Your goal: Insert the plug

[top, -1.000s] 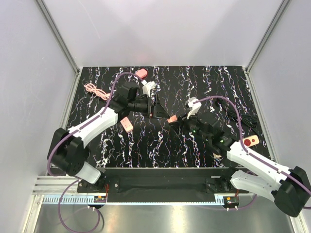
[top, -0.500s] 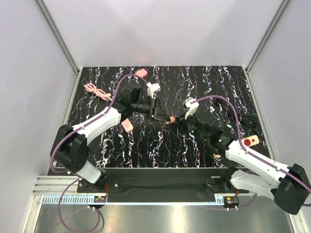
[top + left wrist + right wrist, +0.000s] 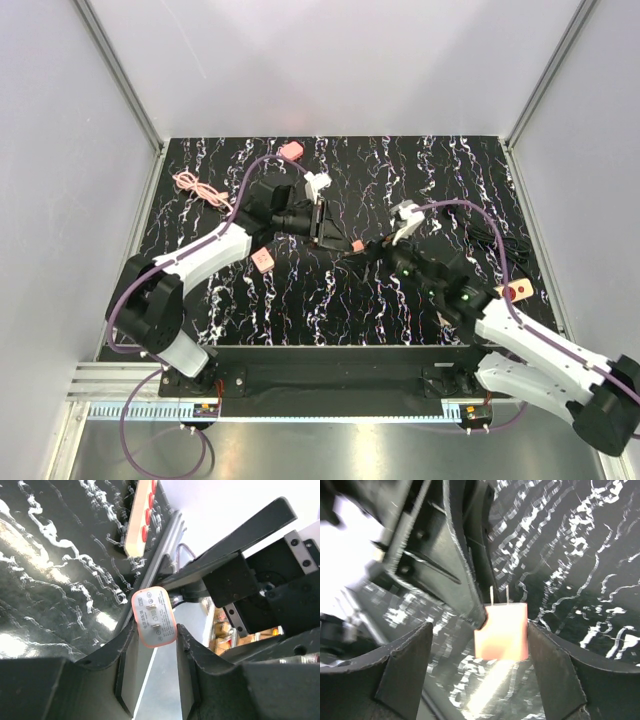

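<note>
Since a second ago, your two arms have drawn closer together over the middle of the counter, and the right forearm has swung over part of the beige strip. Your left tool is pinching the plug at its fingertips, holding it in the air above the counter. The plug is a small pinkish-red block with rounded corners. Its two metal prongs show in the left wrist view, and one of its sides faces your right tool.

The right tool is spread wide. In the right wrist view, one finger stands on each side of the plug with a wide gap on the left but little or none on the right. The plug lies straight ahead of the right tool, between its fingers and slightly toward the right-hand one. The prong axis runs across the line that joins the two tools.

The strip with red sockets lies at the right edge of the counter, well apart from the plug and nearer your right arm. This looks like a handover, with the right tool placed to close on the plug's sides

A small pink cube rests on the counter beside the left forearm
</note>
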### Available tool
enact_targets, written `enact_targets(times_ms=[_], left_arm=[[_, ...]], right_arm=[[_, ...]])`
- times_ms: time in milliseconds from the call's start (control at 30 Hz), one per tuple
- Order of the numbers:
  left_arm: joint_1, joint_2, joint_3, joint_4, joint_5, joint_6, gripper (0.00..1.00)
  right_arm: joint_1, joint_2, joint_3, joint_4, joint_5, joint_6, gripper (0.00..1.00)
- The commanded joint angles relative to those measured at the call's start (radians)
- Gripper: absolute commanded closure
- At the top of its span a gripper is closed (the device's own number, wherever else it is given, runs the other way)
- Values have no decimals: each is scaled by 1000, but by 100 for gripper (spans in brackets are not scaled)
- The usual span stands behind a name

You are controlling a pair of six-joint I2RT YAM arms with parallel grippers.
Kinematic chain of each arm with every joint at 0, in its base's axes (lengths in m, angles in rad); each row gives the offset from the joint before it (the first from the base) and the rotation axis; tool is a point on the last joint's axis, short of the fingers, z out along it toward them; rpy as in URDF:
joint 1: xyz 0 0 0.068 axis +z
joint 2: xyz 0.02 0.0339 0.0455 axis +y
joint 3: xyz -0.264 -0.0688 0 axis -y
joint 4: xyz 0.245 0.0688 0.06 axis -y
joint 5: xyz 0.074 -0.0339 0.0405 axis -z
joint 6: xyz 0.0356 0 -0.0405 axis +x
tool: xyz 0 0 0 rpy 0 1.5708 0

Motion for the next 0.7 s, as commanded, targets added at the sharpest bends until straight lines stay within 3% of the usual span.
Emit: enact_targets(times_ms=[0,67,100,167,200,300,467,667], left_arm=[[32,-102,-57,332,42,-164,100],[73,-128,-125,501,42,-365,100],[87,-131,-146,695,38,-444,100],[115,-128,-201,897,20,-652,100],[117,-125,-215,1030,15,-696,100],[106,-132,-218,1161,-26,-776,100],[64,-198,-199,1157,-108,-715,100],[-20,-274,-156,926,-183,-537,100]], right_arm=[[8,-95,-24,63,9,169,16],[8,-124,-40,90,4,272,16],[7,-148,-41,121,7,336,16],[8,-179,-37,181,19,387,16],[8,-190,-25,202,21,427,16],[7,-210,15,251,30,510,16],[8,-218,34,299,110,588,19],[8,-181,77,333,115,578,26]])
